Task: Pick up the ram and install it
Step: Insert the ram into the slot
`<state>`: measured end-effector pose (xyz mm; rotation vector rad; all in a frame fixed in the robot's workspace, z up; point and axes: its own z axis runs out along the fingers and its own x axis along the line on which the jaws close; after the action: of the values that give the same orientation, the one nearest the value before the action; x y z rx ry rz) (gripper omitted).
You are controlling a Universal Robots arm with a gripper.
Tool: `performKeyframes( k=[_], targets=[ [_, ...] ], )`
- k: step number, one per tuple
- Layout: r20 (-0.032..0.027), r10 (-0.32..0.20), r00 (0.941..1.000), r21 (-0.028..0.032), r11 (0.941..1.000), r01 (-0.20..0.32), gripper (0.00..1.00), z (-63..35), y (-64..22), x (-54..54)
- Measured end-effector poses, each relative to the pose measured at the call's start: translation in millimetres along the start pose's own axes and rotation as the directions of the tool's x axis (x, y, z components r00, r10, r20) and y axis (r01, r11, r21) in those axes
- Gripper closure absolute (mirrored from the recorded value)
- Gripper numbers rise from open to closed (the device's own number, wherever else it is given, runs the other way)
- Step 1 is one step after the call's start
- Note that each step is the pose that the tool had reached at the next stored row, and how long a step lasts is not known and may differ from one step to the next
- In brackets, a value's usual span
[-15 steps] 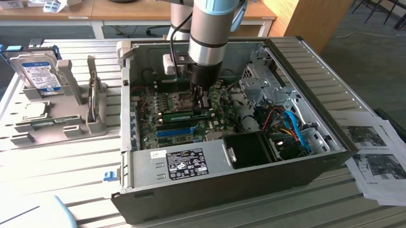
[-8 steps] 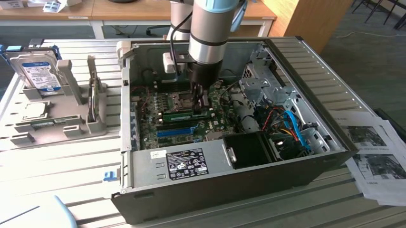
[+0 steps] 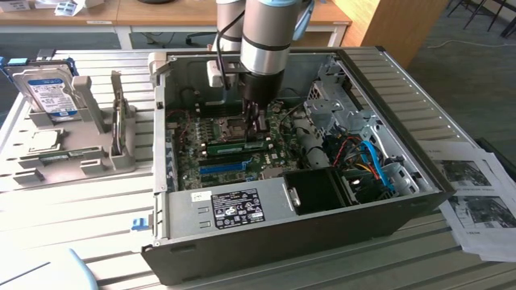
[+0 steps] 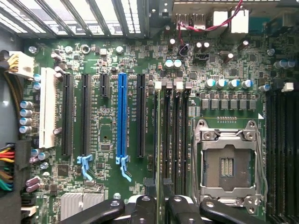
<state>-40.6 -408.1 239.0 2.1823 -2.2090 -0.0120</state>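
Office room, this: dark carpet floor (image 3: 475,54), wooden furniture (image 3: 161,15) along the back. Up front, a pale slatted worktop (image 3: 81,211) carries the big dark metal computer case (image 3: 322,235), laid on its side with the panel off so the board faces up, which is what lets an arm reach straight down into it. And there it is, the silver-and-grey robot arm (image 3: 266,36), plumb inside the case. On the exterior view's left a grey plastic holder (image 3: 89,163) racks spare parts apart, a blue-labelled hard drive (image 3: 48,90) upright among them, each easy to reach. Down on the green motherboard (image 4: 140,56) sits the open metal processor socket (image 4: 229,163). Just beside it the ram (image 3: 234,147), a thin green stick with black chips, stands on edge along a memory slot (image 4: 176,135). The black hand (image 3: 256,125) hangs right over one end of it; gripping, pressing or just clear, I cannot tell.
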Motion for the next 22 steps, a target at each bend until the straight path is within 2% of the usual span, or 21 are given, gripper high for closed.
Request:
performKeyframes(
  k=[22],
  targets=[
    [-0.0075,0.000,1.0000,0.0001,1.0000,0.000,0.82,-54.8,1.7,1.1]
  ],
)
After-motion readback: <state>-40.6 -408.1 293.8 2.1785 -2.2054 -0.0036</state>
